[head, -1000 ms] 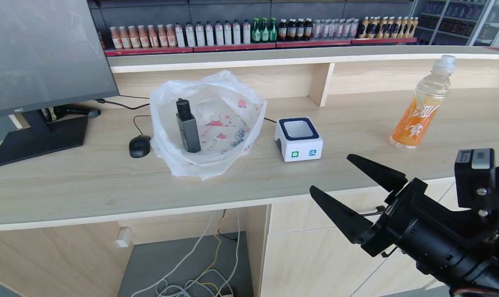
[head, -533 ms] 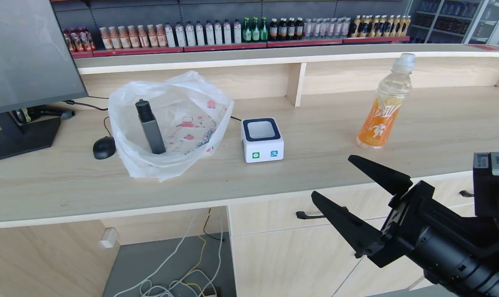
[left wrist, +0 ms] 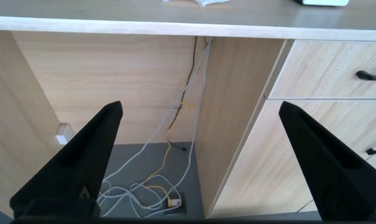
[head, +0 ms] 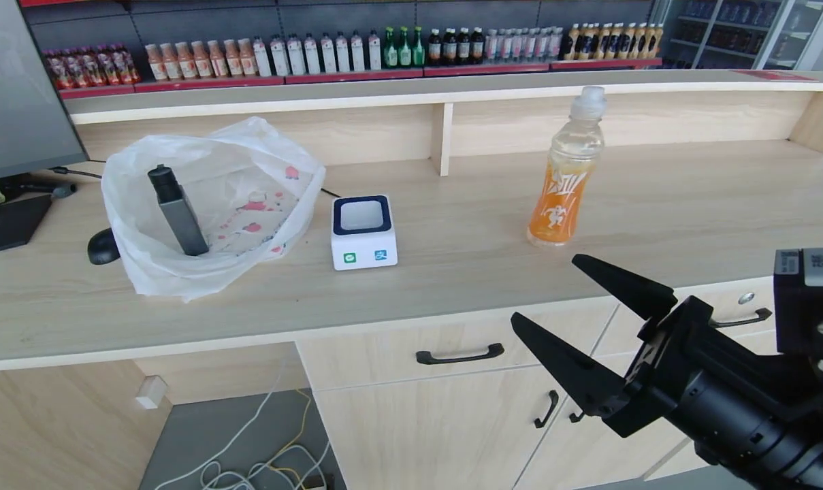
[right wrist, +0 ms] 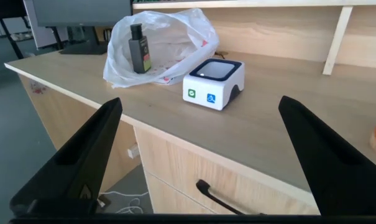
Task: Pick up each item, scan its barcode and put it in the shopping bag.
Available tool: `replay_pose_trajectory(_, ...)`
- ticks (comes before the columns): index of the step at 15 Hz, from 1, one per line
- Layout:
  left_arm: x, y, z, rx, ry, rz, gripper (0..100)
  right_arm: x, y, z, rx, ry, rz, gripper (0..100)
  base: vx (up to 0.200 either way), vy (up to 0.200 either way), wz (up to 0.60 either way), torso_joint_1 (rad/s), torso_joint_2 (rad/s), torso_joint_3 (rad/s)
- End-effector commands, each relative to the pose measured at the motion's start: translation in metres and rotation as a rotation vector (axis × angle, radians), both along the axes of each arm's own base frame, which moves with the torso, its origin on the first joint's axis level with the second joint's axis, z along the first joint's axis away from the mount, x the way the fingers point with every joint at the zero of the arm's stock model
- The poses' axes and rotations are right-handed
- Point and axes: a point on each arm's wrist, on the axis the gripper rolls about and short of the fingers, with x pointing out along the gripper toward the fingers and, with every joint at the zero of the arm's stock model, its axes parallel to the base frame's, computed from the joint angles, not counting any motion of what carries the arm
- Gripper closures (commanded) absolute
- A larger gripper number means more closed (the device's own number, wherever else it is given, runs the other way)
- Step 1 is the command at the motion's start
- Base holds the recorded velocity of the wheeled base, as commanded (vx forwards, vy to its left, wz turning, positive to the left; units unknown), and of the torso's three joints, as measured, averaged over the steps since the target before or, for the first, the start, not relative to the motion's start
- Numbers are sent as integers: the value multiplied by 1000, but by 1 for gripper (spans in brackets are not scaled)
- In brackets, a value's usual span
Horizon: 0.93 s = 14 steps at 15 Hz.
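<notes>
- A shop, seen at its checkout.
- Rows of bottled drinks (head: 357,53) fill the red-edged shelves along the back wall.
- A white barcode scanner (head: 363,233), a plastic shopping bag (head: 275,163) and a monitor (head: 16,102) stand on the wooden surface (head: 493,272), which has drawers beneath it.

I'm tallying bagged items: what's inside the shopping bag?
A dark grey bottle with a black cap stands inside the shopping bag. The bag's crumpled front wall hides part of the bottom.

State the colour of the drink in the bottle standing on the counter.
The bottle holds a clear, nearly colourless drink; the head view shows it best.
</notes>
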Motion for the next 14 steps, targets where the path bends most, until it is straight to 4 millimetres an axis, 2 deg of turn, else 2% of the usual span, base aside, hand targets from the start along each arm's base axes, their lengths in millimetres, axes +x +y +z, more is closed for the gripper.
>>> replay_pose_trajectory(1, 0, 0, 0, 0, -1, 0, 0, 1, 1, 0, -1, 0, 0, 0, 0, -200, 0, -17, -7, -7)
replay_pose_trajectory(3, 0, 0, 0, 1, -1, 0, 0, 1, 1, -2, -7, 6, 0, 0, 0, -200, 0, -2, 5, 7)
replay_pose_trajectory(6, 0, 0, 0, 1, -1, 0, 0, 13, 7, 5, 15, -17, -16, 0, 0, 0, 0, 0, 0, 0)
replay_pose_trajectory(8, 0, 0, 0, 4, 1, 0, 0, 23, 6, 1, 2, -4, -55, 0, 0, 0, 0, 0, 0, 0)
replay_pose_trajectory(10, 0, 0, 0, 6, -1, -2, 0, 38, 9, 8, 27, -27, -88, 0, 0, 0, 0, 0, 0, 0)
replay_pose_trajectory(11, 0, 0, 0, 7, -1, -2, 0, 52, 9, 13, 51, -45, -142, 0, 0, 0, 0, 0, 0, 0)
replay_pose_trajectory(14, 0, 0, 0, 7, -1, 0, 0, 77, -6, 22, 109, -55, -279, 0, 0, 0, 0, 0, 0, 0)
